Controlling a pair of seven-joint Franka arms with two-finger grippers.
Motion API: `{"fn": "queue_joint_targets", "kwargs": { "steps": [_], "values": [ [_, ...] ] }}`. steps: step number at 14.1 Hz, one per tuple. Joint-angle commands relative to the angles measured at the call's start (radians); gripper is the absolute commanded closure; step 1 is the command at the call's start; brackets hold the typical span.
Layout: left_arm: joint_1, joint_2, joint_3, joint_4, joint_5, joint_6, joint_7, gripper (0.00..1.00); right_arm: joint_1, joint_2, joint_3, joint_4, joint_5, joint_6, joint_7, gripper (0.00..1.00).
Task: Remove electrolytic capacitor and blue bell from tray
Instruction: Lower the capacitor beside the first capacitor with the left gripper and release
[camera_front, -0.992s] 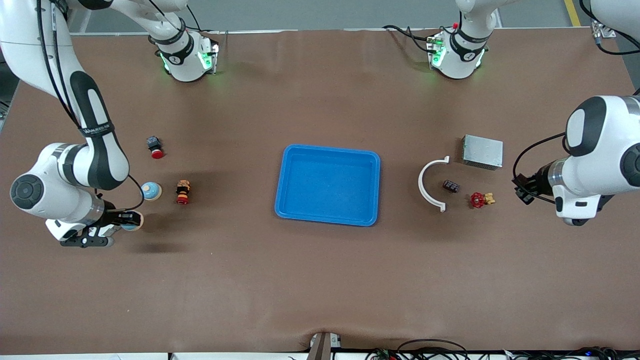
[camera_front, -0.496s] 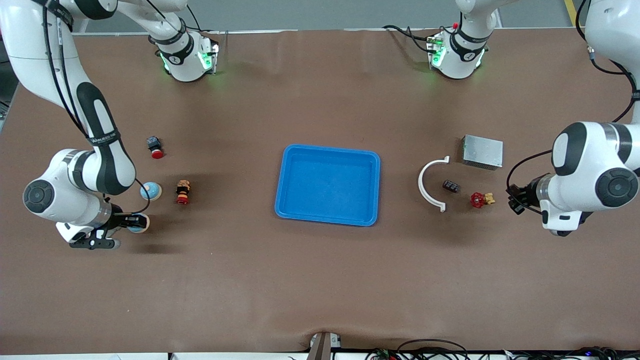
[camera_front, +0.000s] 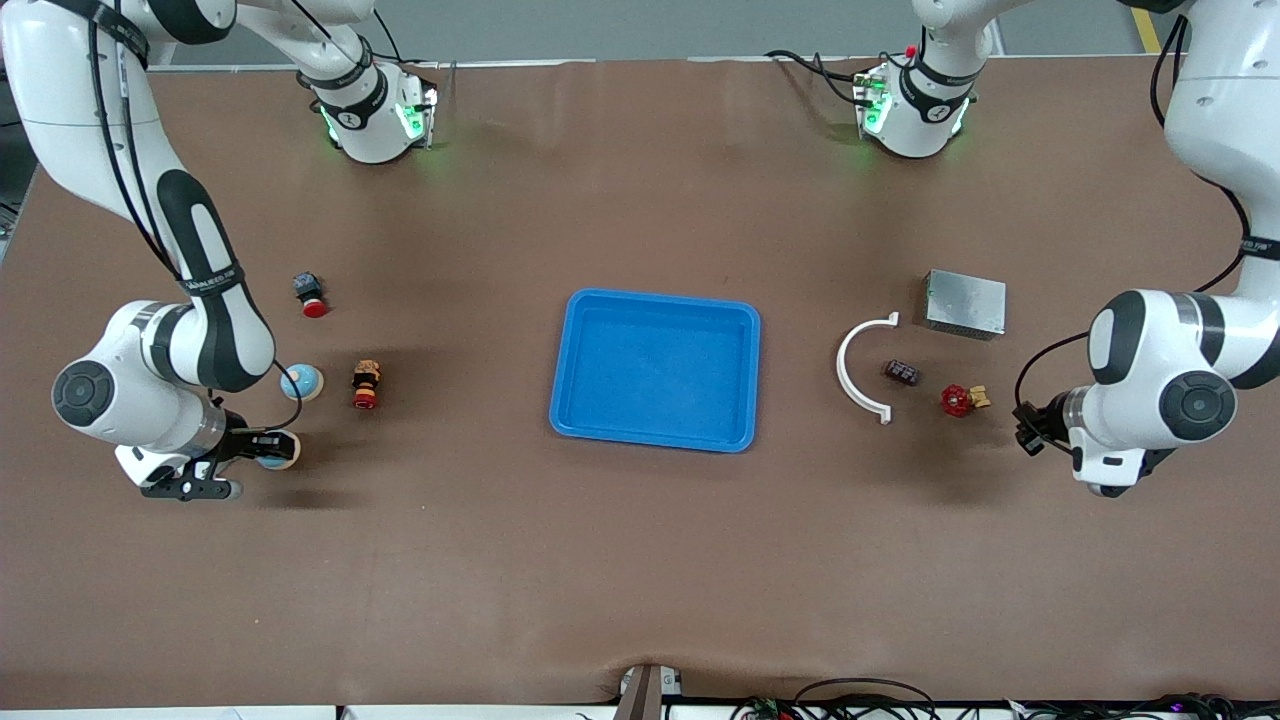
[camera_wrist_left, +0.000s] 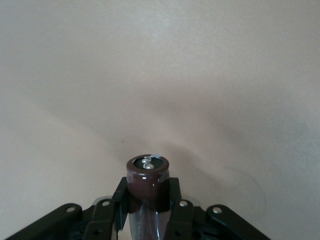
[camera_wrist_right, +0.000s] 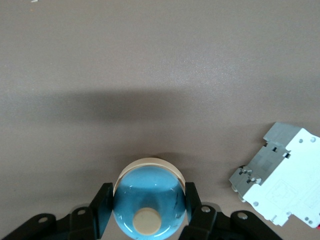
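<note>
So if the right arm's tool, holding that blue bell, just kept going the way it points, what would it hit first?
Probably nothing soon. The right tool holds the blue bell over bare brown table; a white and grey circuit breaker lies off to one side. Depth is hard to judge.

A: where was the tray (camera_front: 655, 300)?
B: mid-table. The curved bracket (camera_front: 858, 368), small capacitor (camera_front: 902, 372), valve (camera_front: 961, 400) and metal box (camera_front: 965, 303) sat toward the left arm's end. The two buttons (camera_front: 312, 294) (camera_front: 366, 384) and a bell (camera_front: 301, 381) lay toward the right arm's end.
</note>
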Motion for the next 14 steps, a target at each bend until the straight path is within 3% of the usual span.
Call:
{"fn": "queue_joint_targets", "kwargs": {
  "steps": [1, 2, 3, 4, 5, 9, 14],
  "values": [
    [0.008, 0.033, -0.006, 0.011, 0.050, 0.058, 0.011, 0.73, -0.026, 0.008, 0.023, 0.000, 0.014, 0.024, -0.018, 1.00],
    [0.010, 0.047, -0.006, 0.011, 0.063, 0.077, 0.011, 0.61, -0.026, 0.008, 0.023, 0.000, 0.012, 0.024, -0.018, 1.00],
    [0.010, 0.055, -0.005, 0.011, 0.067, 0.092, 0.010, 0.38, -0.026, 0.008, 0.023, 0.002, 0.012, 0.025, -0.018, 1.00],
    [0.010, 0.056, -0.006, 0.013, 0.068, 0.094, 0.010, 0.08, -0.028, 0.008, 0.023, 0.002, 0.012, 0.025, -0.018, 1.00],
    [0.010, 0.050, -0.005, 0.013, 0.068, 0.094, 0.008, 0.00, -0.028, 0.008, 0.023, 0.003, 0.012, 0.027, -0.018, 1.00],
    [0.007, -0.040, -0.020, 0.019, 0.056, 0.054, 0.005, 0.00, -0.029, 0.020, 0.022, 0.003, 0.012, 0.054, -0.018, 1.00],
    [0.015, -0.166, -0.113, 0.048, 0.047, -0.047, 0.011, 0.00, -0.032, 0.028, 0.022, 0.003, 0.012, 0.074, -0.018, 1.00]
  ]
}}
